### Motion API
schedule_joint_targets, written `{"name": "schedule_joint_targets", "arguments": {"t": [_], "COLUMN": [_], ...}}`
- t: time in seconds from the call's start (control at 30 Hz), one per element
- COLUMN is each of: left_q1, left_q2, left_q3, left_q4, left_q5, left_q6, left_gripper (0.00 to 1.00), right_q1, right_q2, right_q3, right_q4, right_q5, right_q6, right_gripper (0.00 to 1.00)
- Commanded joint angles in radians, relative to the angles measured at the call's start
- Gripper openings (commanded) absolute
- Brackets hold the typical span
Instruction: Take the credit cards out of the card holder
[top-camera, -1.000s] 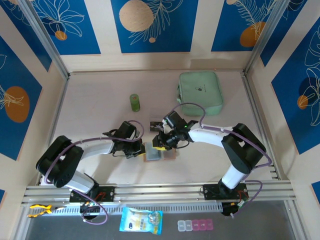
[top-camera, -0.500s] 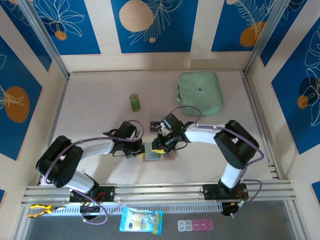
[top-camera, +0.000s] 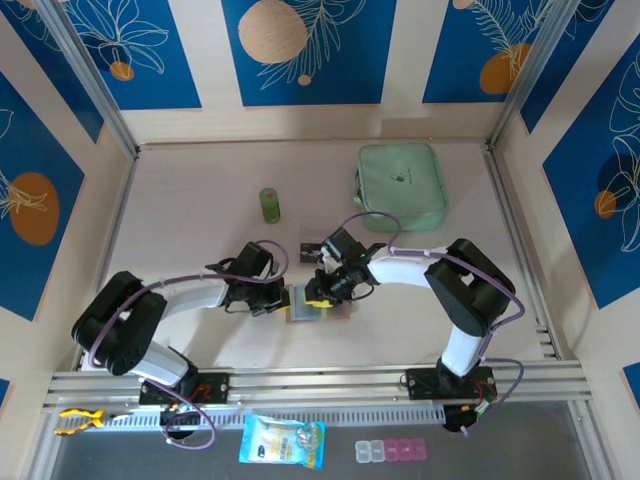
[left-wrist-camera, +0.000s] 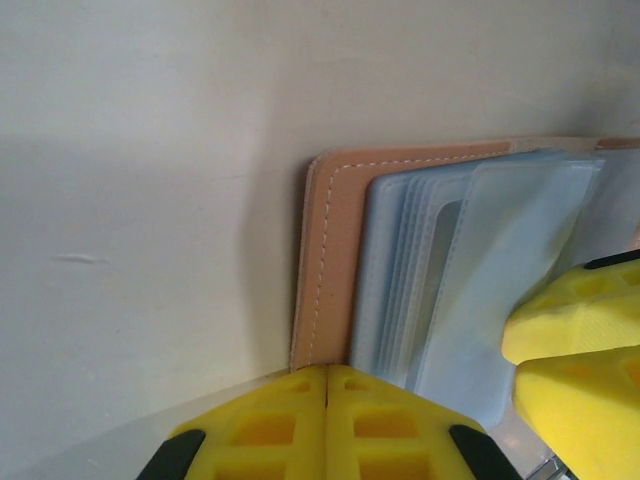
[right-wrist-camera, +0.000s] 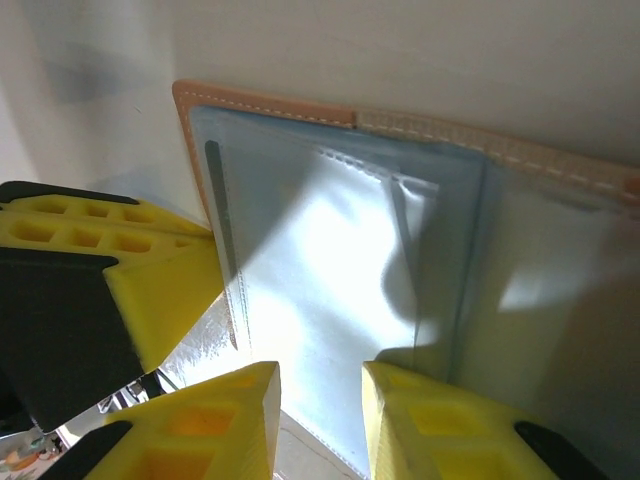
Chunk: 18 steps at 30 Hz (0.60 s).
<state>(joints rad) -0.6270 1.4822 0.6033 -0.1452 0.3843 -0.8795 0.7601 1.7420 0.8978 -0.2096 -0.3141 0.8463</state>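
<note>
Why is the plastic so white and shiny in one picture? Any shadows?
Right wrist view: light glares off the clear pockets of the card holder, washing them white. Left wrist view: no glare, just a soft shadow on the table beside it. Top view: evenly lit.

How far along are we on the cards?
Done: the holder lies open; a dark piece beyond it may be a card, too small to tell. In hand: the left gripper, shut, presses at its edge; the right gripper, jaws apart, is at the clear sleeves. Left: emptying the sleeves.
</note>
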Motion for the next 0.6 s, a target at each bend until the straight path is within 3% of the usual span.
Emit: {"name": "schedule_joint_targets", "arguments": {"t": [0.0, 0.57], "left_q1": [-0.005, -0.004], "left_q2": [0.012, -0.024], "left_q3": [0.007, 0.055], "left_q4": [-0.077, -0.121], "left_q5": [-0.058, -0.061], "left_q6": [0.03, 0.045], "left_gripper": [0.0, 0.0], "right_q1": [0.004, -0.014], "right_q2": [-0.02, -0.044], "right_q3": [0.013, -0.03], "right_q4": [-0.081, -0.056], "right_q5": [0.041, 0.028], "right_q6": [-0.024, -0.019], "right_gripper": [0.3, 0.29]}}
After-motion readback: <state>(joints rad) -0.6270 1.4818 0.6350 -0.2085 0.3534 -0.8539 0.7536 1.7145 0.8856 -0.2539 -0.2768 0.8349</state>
